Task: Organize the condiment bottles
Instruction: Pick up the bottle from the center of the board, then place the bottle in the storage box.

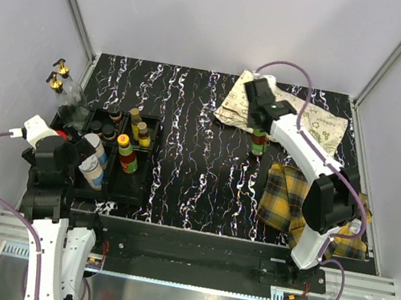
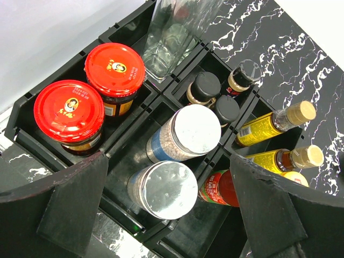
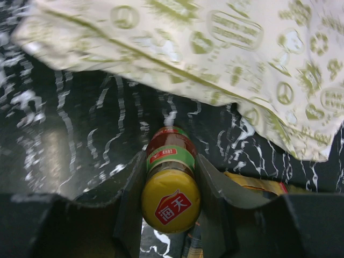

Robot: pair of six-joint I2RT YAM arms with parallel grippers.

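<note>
Right now the right gripper is clamped on a yellow-capped bottle, one finger pressed against each side of it near the cap. The bottle is upright, with a green and red label showing below the cap. Seen from above, it is well apart from the others, right of the table's middle and just at the near edge of a cream printed cloth. A yellow plaid cloth lies nearer that arm's base. Whether the bottle's foot touches the black marbled table I cannot tell. The left gripper is spread wide and holds nothing. It hangs over the near left part of the black tray, with its fingers on either side of two silver-lidded shakers that share a middle compartment. Two red-lidded jars sit side by side in the compartment to the shakers' left. Three dark-capped bottles crowd the small compartments beyond the shakers. Two yellow sauce bottles with pale caps lean in the compartments on the right, and a red-labelled bottle stands next to them. Gold-capped clear bottles rise at the tray's far left corner.
</note>
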